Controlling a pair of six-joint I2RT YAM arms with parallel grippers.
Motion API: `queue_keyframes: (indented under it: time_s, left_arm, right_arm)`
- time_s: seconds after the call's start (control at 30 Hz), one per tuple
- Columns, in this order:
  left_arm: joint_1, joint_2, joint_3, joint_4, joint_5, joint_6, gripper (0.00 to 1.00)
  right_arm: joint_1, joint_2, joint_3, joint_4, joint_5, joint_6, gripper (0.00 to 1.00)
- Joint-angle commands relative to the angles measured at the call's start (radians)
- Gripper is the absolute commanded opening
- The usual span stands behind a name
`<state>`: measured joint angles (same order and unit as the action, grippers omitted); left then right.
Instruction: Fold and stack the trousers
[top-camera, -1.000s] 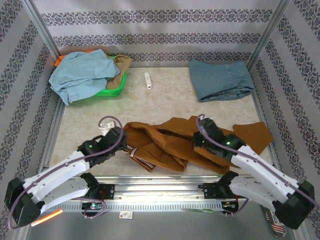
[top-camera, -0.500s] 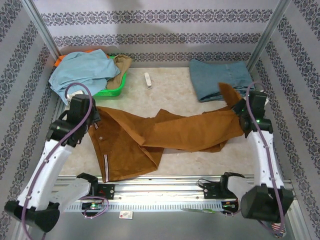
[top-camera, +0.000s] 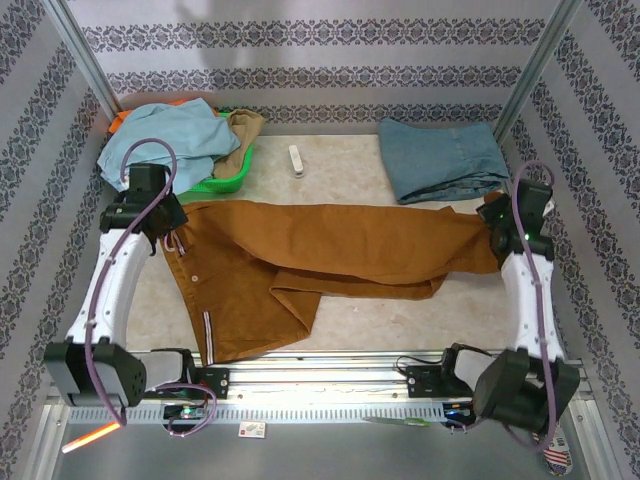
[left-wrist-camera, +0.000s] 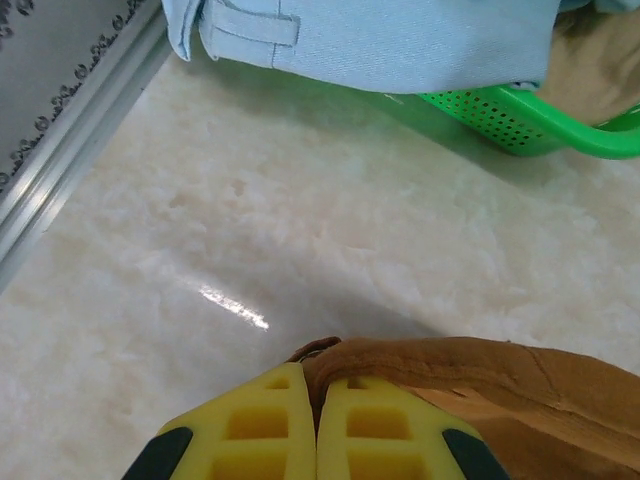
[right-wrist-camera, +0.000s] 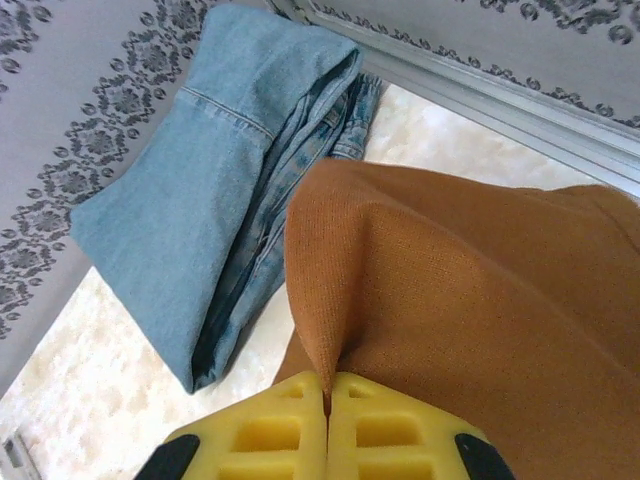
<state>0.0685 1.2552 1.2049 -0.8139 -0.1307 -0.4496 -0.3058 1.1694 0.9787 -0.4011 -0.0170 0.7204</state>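
The rust-brown trousers lie stretched across the table from left to right, waist end at the left, one leg folded under near the front. My left gripper is shut on the waist corner of the trousers, its yellow fingers pinching the cloth edge. At the far right my right gripper is shut on the leg end of the trousers, the cloth pinched between the yellow fingers.
A folded blue denim piece lies at the back right, close beside my right gripper. A green basket with a pale blue garment stands back left, just beyond my left gripper. A small white object lies at the back centre.
Both arms have swung outward and back, pulling the bunched trousers from the front of the table into a long flat stretch across it. Both grippers stayed shut on the cloth.
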Motion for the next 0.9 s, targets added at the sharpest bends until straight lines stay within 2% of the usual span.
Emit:
queue_keyframes:
  time_s: [0.0, 0.2, 0.23, 0.27, 0.3, 0.33, 0.37, 0.43, 0.5, 0.57, 0.63, 0.7, 0.77, 0.87]
  left_arm:
    - [0.03, 0.042, 0.023, 0.102, 0.015, -0.029, 0.0]
    - [0.053, 0.2, 0.055, 0.146, -0.058, -0.074, 0.0]
    - [0.063, 0.226, 0.064, 0.147, -0.064, -0.079, 0.0]
    - [0.075, 0.249, 0.074, 0.143, -0.063, -0.085, 0.0]
    - [0.088, 0.265, 0.081, 0.139, -0.052, -0.09, 0.06]
    - [0.103, 0.28, 0.09, 0.128, -0.029, -0.095, 0.32]
    - [0.115, 0.286, 0.094, 0.122, -0.005, -0.099, 0.58]
    - [0.119, 0.259, 0.081, 0.121, 0.03, -0.109, 0.81]
    - [0.116, 0.179, 0.034, 0.136, 0.084, -0.141, 0.85]
    - [0.092, 0.044, -0.076, 0.21, 0.154, -0.174, 0.95]
    - [0.032, -0.082, -0.152, 0.216, 0.183, -0.198, 0.95]
    - [-0.103, -0.185, -0.233, 0.2, 0.14, -0.217, 0.94]
    - [-0.278, -0.25, -0.319, 0.191, 0.068, -0.268, 0.92]
    - [-0.469, -0.301, -0.474, 0.241, 0.048, -0.4, 0.88]
  right_arm:
    - [0.028, 0.199, 0.148, 0.083, 0.017, 0.005, 0.0]
    - [0.12, 0.558, 0.452, 0.044, -0.024, -0.053, 0.0]
    - [0.135, 0.596, 0.503, 0.026, -0.034, -0.076, 0.08]
    - [0.147, 0.624, 0.533, 0.021, -0.064, -0.094, 0.25]
    - [0.157, 0.644, 0.564, -0.004, -0.089, -0.114, 0.49]
    - [0.169, 0.653, 0.592, -0.048, -0.085, -0.134, 0.61]
    - [0.181, 0.645, 0.589, -0.057, -0.073, -0.156, 0.66]
    - [0.2, 0.595, 0.548, -0.069, -0.063, -0.178, 0.78]
    - [0.219, 0.512, 0.476, -0.088, -0.026, -0.198, 0.8]
    - [0.246, 0.406, 0.366, -0.077, -0.006, -0.203, 0.79]
    - [0.298, 0.308, 0.26, -0.096, 0.043, -0.23, 0.78]
    - [0.339, 0.241, 0.167, -0.103, 0.075, -0.24, 0.74]
    - [0.367, 0.187, 0.056, -0.102, 0.041, -0.23, 0.68]
    - [0.392, 0.181, -0.023, -0.111, 0.003, -0.251, 0.59]
